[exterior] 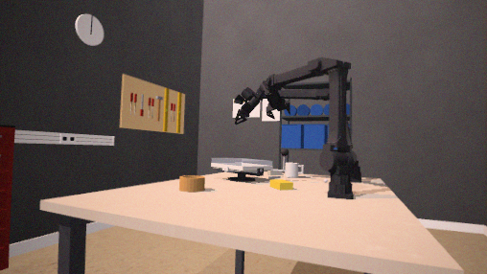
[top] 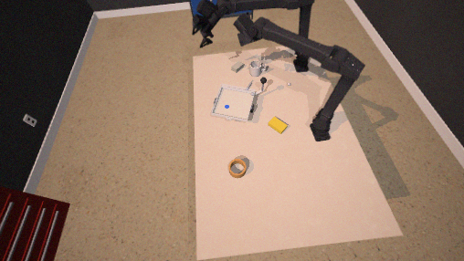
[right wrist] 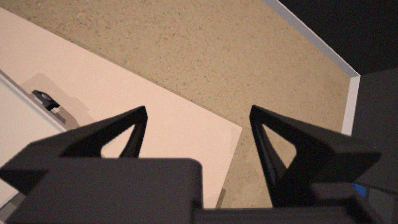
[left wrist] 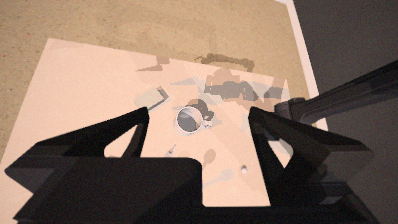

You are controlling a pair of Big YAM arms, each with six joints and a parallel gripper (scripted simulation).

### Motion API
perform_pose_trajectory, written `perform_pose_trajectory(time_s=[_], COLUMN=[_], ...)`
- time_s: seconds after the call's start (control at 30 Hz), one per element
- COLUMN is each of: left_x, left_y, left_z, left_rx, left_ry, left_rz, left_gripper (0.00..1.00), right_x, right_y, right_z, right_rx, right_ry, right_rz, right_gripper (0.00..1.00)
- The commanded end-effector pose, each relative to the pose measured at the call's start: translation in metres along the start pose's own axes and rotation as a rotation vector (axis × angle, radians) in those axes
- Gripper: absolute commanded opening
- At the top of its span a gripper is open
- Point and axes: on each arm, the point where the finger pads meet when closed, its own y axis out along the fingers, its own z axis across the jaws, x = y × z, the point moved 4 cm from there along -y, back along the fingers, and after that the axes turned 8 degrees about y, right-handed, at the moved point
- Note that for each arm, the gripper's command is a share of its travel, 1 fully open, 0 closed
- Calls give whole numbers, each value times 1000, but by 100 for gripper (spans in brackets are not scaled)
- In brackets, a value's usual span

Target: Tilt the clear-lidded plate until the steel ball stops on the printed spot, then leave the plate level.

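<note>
The white-framed plate [top: 234, 103] sits on a low stand at the far left of the table, and in the exterior view [exterior: 242, 164] it looks level. Its blue printed spot [top: 226, 107] is near the front left. I cannot make out the steel ball under the lid. My left gripper [top: 247, 29] is open and empty, high above the mug; its fingers frame the mug in the left wrist view [left wrist: 197, 112]. My right gripper [top: 205, 33] is open and empty, high above the table's far edge, well clear of the plate. A plate corner [right wrist: 20, 125] shows in the right wrist view.
A white mug [top: 255, 68], a grey block [top: 237, 67] and a black knobbed stick [top: 263, 80] stand behind the plate. A small pale dot [top: 289, 84] lies to their right. A yellow block [top: 278, 124] and an orange tape roll [top: 237, 167] lie nearer.
</note>
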Motion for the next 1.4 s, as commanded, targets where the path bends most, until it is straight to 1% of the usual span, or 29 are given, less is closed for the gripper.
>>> perform_pose_trajectory(time_s=[0.0,0.53,0.57,0.83,1.03,1.1,1.23,1.37], left_x=[5,5,17,17,17,17,17,17], left_y=[-4,-4,-11,-11,-11,-11,-11,-11], left_z=[-2,-2,-1,-1,-1,-1,-1,-1], left_rx=[5,5,17,17,17,17,17,17], left_ry=[9,9,31,31,31,31,31,31], left_rz=[-8,-8,-27,-27,-27,-27,-27,-27], left_gripper=[100,100,100,100,100,100,100,100], right_x=[5,5,5,3,-6,-6,-16,-31], right_y=[-7,-7,-7,-8,-13,-13,-19,-30], right_z=[-2,-2,-2,-9,-32,-32,-58,-93], right_rx=[-5,-5,-5,-14,-44,-44,-79,-128], right_ry=[0,0,0,12,48,48,89,146], right_rz=[-14,-14,-14,-16,-24,-24,-33,-46], right_gripper=[100,100,100,100,100,100,100,100])
